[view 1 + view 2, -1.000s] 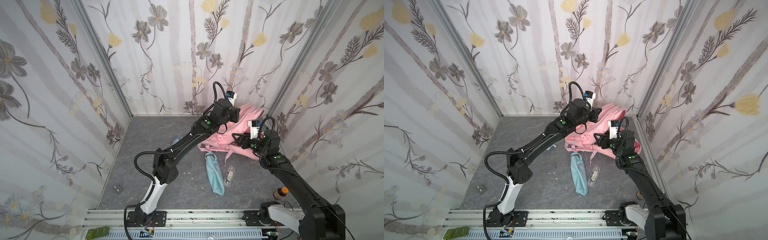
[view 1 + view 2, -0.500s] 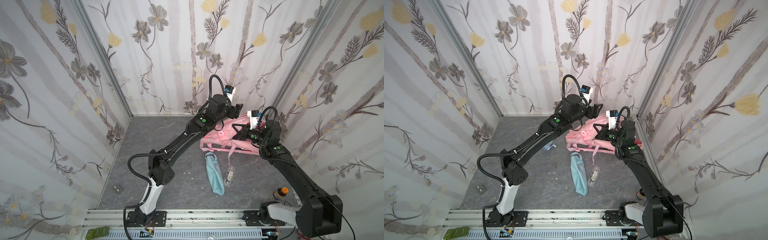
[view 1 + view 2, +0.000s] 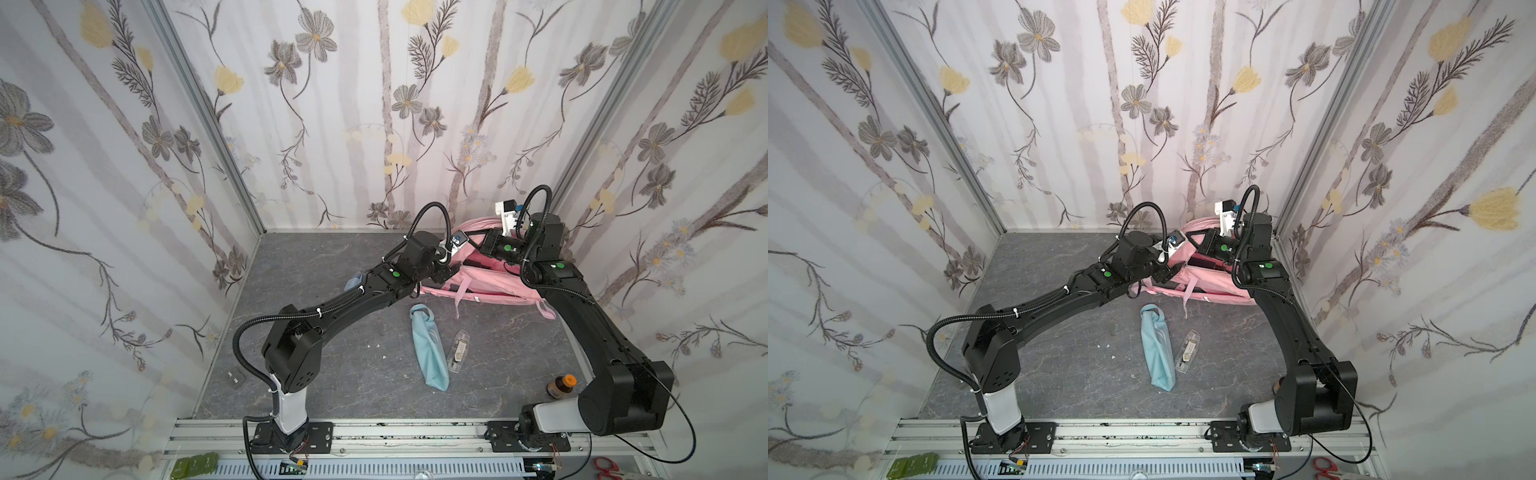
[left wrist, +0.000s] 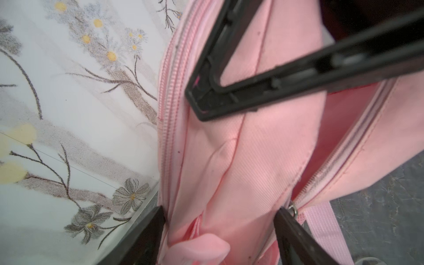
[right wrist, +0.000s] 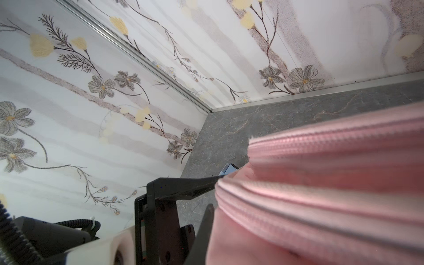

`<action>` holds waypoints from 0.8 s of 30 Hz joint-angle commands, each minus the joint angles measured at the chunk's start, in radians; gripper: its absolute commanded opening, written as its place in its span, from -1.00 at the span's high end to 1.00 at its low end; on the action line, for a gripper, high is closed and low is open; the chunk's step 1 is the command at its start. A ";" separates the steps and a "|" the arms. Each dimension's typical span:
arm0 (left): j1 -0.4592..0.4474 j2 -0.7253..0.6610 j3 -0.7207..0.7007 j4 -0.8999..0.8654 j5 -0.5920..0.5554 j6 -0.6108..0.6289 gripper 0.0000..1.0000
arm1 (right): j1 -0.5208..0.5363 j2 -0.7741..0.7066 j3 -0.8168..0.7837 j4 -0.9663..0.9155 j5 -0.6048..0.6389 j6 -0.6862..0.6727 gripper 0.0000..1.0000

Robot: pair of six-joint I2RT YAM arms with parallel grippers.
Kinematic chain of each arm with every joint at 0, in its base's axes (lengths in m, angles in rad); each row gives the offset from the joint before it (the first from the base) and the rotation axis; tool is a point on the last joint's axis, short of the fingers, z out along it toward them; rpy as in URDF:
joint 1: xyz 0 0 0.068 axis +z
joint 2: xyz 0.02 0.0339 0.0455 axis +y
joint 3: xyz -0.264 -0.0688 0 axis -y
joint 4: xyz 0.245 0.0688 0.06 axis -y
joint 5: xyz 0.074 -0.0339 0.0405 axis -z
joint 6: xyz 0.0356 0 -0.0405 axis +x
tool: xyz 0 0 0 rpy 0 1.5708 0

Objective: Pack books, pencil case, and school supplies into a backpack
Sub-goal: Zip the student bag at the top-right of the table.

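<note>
**Step in hand: opening the backpack (image 3: 490, 286) mouth for loading.**

1. Right tool (image 4: 204, 101): fully closed. It pinches a pink panel of the backpack near the zip (image 4: 169, 114) and holds it raised. The pinch must be firm and steady, since thin fabric is likely to slip out.
2. Left tool (image 4: 220, 213): jaws stand wide, one on each side of the panel, gripping nothing. The right tool's tip sits just ahead of it, near but apart.
3. Before the left tool closes, centre a fold of the panel between its fingers. Avoid the zip ring (image 4: 292, 210) beside one finger. Then draw the two tools apart to stretch the mouth.
4. Do not lift so far that the backpack drags along the worktop (image 3: 307, 266).

**Pending items:** the pencil case (image 3: 430, 353) and the clear case (image 3: 457, 355) lie side by side. They are well behind both tools, toward the arm bases. Whether the books are already inside cannot be told.
</note>
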 commanded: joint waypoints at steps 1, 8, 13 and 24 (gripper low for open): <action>0.008 0.022 -0.011 0.045 0.006 0.116 -0.45 | -0.002 0.003 0.018 0.051 -0.090 0.031 1.00; 0.009 -0.021 -0.096 0.137 0.060 0.152 -0.63 | -0.019 -0.002 0.019 0.039 -0.088 0.050 1.00; 0.009 -0.128 -0.237 0.275 0.060 0.137 -0.71 | -0.026 0.004 0.025 0.031 -0.083 0.067 1.00; -0.014 -0.130 -0.296 0.334 0.113 0.201 -0.46 | -0.026 0.005 0.031 0.043 -0.115 0.129 1.00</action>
